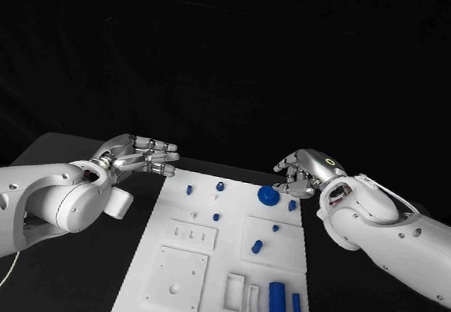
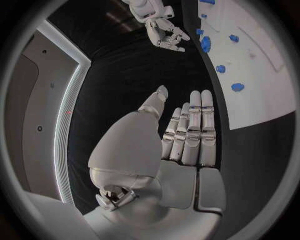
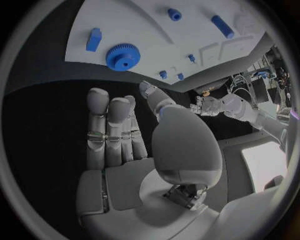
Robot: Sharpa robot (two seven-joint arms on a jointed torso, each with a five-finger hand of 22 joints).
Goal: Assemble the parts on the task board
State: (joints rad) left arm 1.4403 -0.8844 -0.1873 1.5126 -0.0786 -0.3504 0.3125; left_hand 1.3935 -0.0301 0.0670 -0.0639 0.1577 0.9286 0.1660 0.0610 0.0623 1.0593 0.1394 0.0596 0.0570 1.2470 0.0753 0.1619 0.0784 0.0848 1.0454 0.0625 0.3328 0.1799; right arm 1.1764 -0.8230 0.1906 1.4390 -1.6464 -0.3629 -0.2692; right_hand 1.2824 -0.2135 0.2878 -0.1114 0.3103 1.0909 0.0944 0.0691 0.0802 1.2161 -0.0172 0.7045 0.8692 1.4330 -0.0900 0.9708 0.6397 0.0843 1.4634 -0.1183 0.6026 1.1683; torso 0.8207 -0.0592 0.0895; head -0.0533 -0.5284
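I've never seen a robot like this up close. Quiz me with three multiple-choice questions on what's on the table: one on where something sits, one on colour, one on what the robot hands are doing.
1. Where does the big round blue gear lie on the task board?
A. at the near end, by the robot
B. at the far end, near the right robot hand
C. off the board, on the black table

2. What colour are the small parts?
A. red
B. green
C. blue

3. What is the left robot hand doing?
A. holding nothing, beside the board
B. gripping the gear
C. pressing a part into the board

Answers:
1 B: the head view shows the gear at the board's far end, just by the right robot hand.
2 C: every loose piece on the white board is blue.
3 A: its fingers are apart and empty, off the board's left edge.
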